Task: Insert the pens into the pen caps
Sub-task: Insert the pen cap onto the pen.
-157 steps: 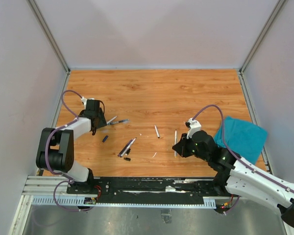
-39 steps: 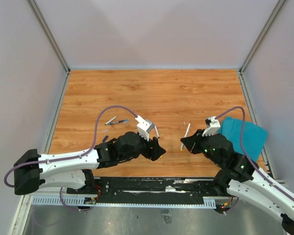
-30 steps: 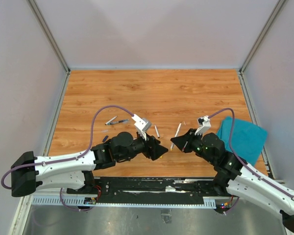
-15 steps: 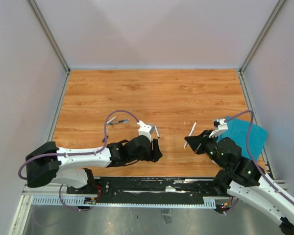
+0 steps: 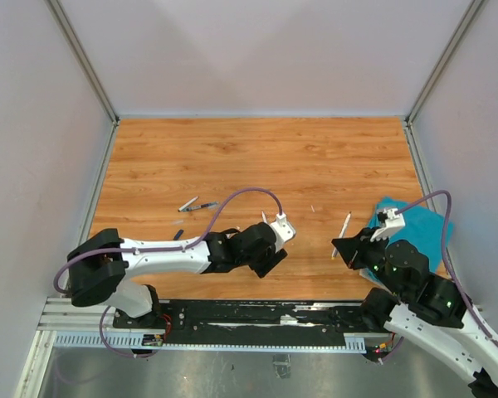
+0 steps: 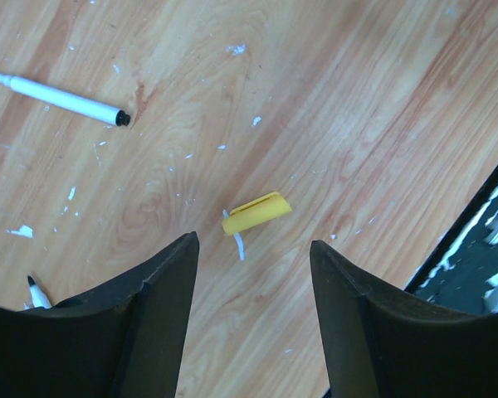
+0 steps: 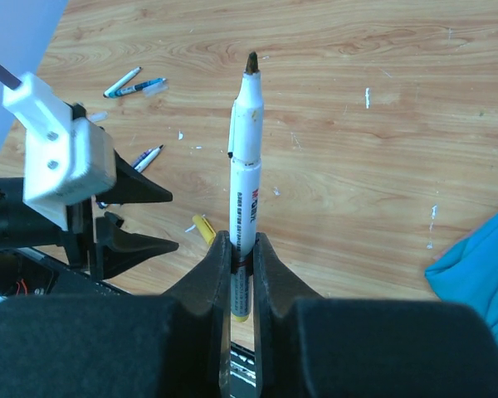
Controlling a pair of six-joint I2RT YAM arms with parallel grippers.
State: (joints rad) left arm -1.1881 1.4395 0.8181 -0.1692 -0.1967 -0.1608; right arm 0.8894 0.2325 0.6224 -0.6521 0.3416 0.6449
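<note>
Right pincer [image 7: 241, 249], gripping a white dark-tipped pen [image 7: 246, 166], has drifted right; left pincer [image 6: 251, 245] gapes wide over a short yellow tube [image 6: 257, 213].

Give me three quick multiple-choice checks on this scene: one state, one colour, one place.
1. The left end effector is: A open; B shut on a pen; C shut on a cap.
2. The thin marker pen in the right end effector is: A black; B white; C orange.
3. The small yellow cylindrical piece lies: A in the right end effector; B on the pen; C on the wooden tabletop.
Answers: 1 A, its jaws stand apart, nothing between; 2 B, white barrel; 3 C, it rests on bare wood.
</note>
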